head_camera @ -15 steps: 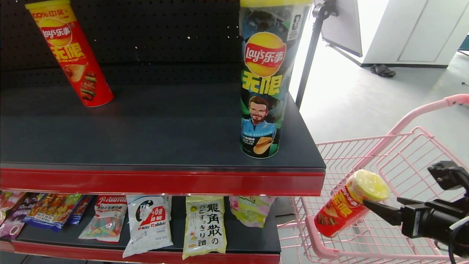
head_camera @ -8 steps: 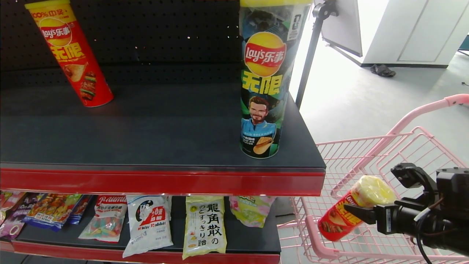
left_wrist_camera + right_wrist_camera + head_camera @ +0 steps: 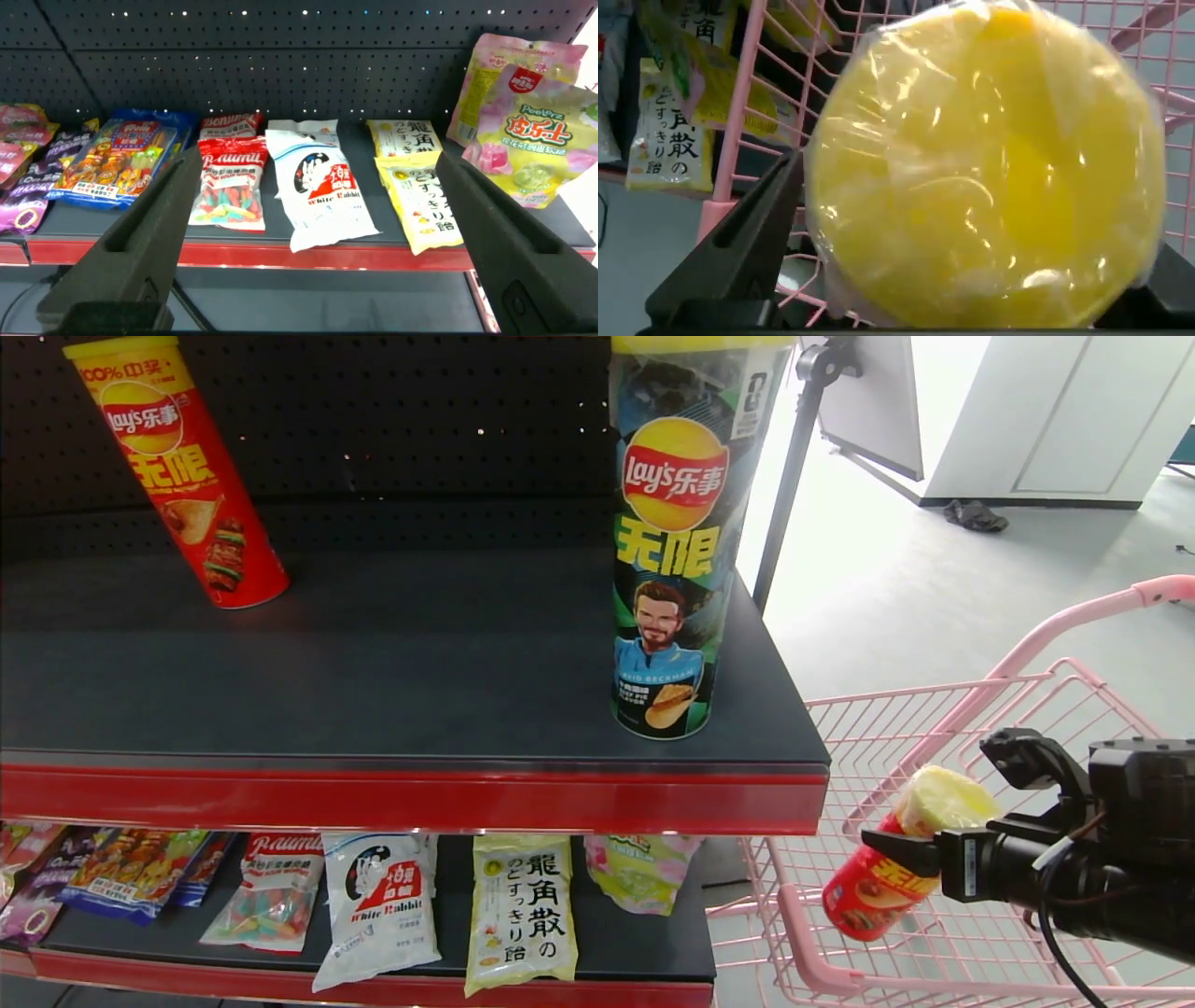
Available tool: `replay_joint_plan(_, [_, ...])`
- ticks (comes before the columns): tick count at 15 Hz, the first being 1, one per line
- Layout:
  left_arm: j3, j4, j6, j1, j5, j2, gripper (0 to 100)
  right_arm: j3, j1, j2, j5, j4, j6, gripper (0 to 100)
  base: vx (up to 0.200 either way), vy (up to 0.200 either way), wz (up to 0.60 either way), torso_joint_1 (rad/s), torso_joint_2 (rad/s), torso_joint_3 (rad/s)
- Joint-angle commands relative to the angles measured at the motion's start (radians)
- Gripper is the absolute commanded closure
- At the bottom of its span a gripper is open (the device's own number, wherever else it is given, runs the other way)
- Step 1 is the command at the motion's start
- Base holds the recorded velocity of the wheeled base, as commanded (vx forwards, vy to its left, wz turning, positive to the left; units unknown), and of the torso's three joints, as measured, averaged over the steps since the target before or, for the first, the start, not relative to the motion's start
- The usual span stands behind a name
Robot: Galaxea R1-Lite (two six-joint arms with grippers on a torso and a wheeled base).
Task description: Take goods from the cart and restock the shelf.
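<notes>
You've got a glossy red can (image 3: pixel 864 901) with a shiny film-wrapped lid (image 3: pixel 990 159), a pink coated-wire cart (image 3: pixel 1074 622), and a matt dark shelf (image 3: pixel 373 663) with a glossy red front edge (image 3: pixel 411 800).

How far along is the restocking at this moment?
Done: a red chip can and a green chip can are on the top shelf. In hand: the right gripper holds a third chip can at the pink cart. Left: setting it on the shelf.

Right tool (image 3: pixel 929 798) clamped, left tool (image 3: pixel 318 159) seemingly spread.
</notes>
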Motion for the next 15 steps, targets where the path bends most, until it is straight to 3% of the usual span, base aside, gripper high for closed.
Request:
replay_joint_plan(1, [0.000,0.000,0.000,0.000,0.000,0.001,0,0.001,-0.003,0.016,0.000,0.000,0.001,0,0.000,0.000,0.00,0.000,0.00,0.000])
replay_joint_plan(5, [0.000,0.000,0.000,0.000,0.000,0.001,0,0.005,-0.028,0.027,0.000,0.000,0.001,0,0.000,0.000,0.00,0.000,0.00,0.000])
replay_joint_plan(6, [0.000,0.000,0.000,0.000,0.000,0.001,0,0.005,-0.028,0.027,0.000,0.000,0.000,100,0.000,0.000,0.00,0.000,0.00,0.000])
replay_joint_plan(15, [0.000,0.000,0.000,0.002,0.000,0.001,0,0.016,-0.036,0.000,0.000,-0.001,-0.005,100,0.000,0.000,0.00,0.000,0.00,0.000])
